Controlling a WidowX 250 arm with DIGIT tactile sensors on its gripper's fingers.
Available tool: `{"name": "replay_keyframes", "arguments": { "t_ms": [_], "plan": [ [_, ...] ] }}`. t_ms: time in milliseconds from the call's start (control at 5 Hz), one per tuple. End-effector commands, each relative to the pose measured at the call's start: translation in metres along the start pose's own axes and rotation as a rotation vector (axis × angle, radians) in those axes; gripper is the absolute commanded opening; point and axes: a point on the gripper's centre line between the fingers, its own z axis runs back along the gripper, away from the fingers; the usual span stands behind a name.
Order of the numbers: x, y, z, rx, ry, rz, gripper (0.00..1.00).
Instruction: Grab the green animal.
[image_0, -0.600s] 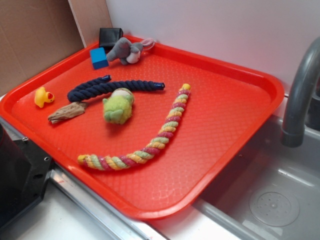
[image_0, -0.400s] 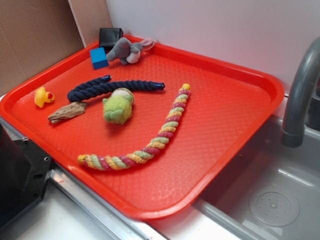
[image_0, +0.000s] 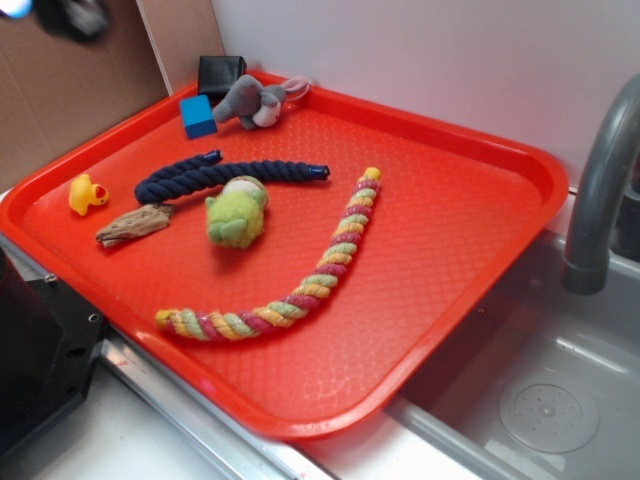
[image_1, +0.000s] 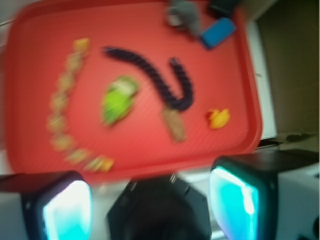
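— Where's our green animal (image_0: 236, 214)?

— Left of centre on the red tray (image_0: 470, 230), lying free, its cream patch toward the dark blue rope (image_0: 232, 176) that curls just above it. In the wrist view it's blurred but plain enough, mid-frame (image_1: 119, 100).

— And our gripper?

— Only a dark smear in the upper left corner of the exterior frame (image_0: 72, 16), well apart from the toy. From the wrist camera we see both fingers (image_1: 67, 212) at the bottom edge, spread wide with nothing between them (image_1: 150, 210).

— What else is on the tray?

— A striped rope (image_0: 310, 275) arcs to the right of and below the toy, a brown piece (image_0: 135, 224) to its left, a yellow duck (image_0: 87, 193) further left. Grey plush (image_0: 255, 101) and blue block (image_0: 198, 115) sit at the top.
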Motion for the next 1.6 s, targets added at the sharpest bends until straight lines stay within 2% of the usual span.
{"name": "replay_keyframes", "arguments": {
  "t_ms": [0,200,400,600,800,1000,1200,1400],
  "plan": [
    [0.061,-0.033,-0.064,0.003,-0.171,0.498,1.00],
    [0.069,-0.055,-0.094,-0.066,-0.111,0.479,1.00],
    [0.061,-0.059,-0.120,-0.079,-0.051,0.412,1.00],
    [0.047,-0.049,-0.138,-0.086,0.033,0.358,1.00],
    [0.042,-0.043,-0.154,-0.063,0.073,0.312,1.00],
    [0.039,-0.048,-0.157,-0.097,0.074,0.240,0.30],
    [0.048,-0.041,-0.111,-0.174,0.012,0.150,0.00],
    [0.049,-0.019,-0.064,-0.278,-0.093,0.105,0.00]
  ]
}}
